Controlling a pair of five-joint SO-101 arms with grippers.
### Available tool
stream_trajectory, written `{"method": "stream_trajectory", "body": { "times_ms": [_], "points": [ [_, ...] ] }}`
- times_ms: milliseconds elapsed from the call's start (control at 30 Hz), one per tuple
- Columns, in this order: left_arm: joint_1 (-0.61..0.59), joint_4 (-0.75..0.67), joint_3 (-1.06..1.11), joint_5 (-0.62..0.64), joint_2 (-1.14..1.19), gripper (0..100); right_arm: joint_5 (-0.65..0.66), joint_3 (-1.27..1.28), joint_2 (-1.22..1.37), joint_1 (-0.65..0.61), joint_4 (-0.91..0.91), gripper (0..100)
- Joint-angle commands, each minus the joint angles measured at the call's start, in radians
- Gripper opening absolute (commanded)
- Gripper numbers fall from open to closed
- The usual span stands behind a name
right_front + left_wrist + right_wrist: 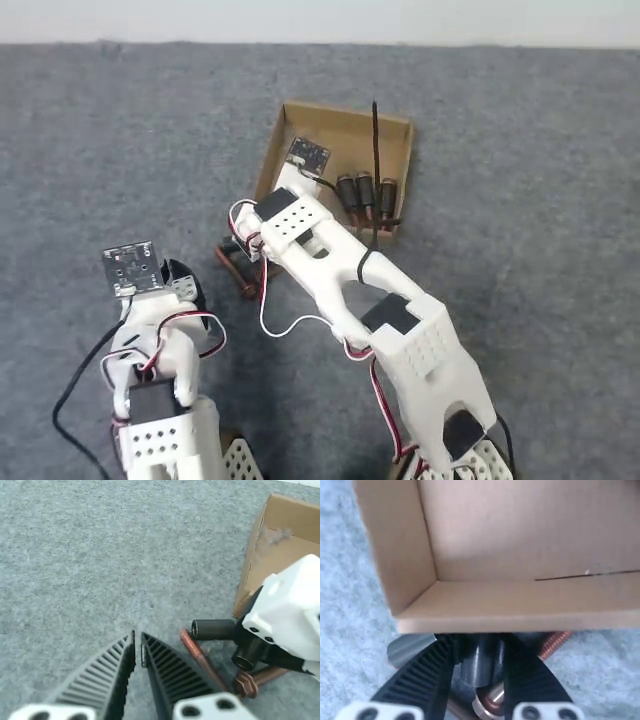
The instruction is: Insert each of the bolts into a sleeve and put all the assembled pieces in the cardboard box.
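1. where the grey table (520,150) meets the near wall of the cardboard box (520,607), the right claw (480,642) sits just outside the box, closing on a dark sleeve (479,666).
2. part of a copper bolt (489,699) shows just beneath that sleeve; whether it sits inside cannot be told.
3. the box wall stands directly between that sleeve and the box's inside, and in the high view the white right arm (330,265) lies over the box's near edge and hides part of it.
4. three assembled pieces (365,198) lie side by side in the box, their long axes parallel and running from the far wall toward the near one; a thin black cable (375,150) crosses above them.
5. a second sleeve (212,629) lies flat on the table beside the right claw, its open end turned away from the right arm.
6. a loose bolt (197,652) lies flat just beside it, its threaded tip near that open end and its long axis at an angle to the sleeve's.
7. the left claw (138,636) hangs over bare table near the loose bolt, with its jaws almost together and nothing between them.
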Motion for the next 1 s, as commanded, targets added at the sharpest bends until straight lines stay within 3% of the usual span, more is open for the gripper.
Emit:
{"method": "stream_trajectory", "body": {
  "times_ms": [0, 133, 233, 600, 967],
  "points": [
    [0.003, -0.032, -0.012, -0.008, 0.008, 2, -0.009, -0.041, -0.002, -0.019, -0.021, 8.4],
    [0.003, -0.032, -0.012, -0.008, 0.008, 2, -0.008, -0.041, -0.013, -0.019, 0.002, 7.2],
    [0.003, -0.032, -0.012, -0.008, 0.008, 2, -0.003, -0.041, -0.058, -0.019, 0.048, 0.0],
    [0.003, -0.032, -0.012, -0.008, 0.008, 2, 0.141, -0.037, -0.337, 0.007, 0.331, 0.7],
    [0.003, -0.032, -0.012, -0.009, 0.011, 2, 0.347, -0.035, -0.464, 0.116, 0.541, 0.7]
  ]
}}
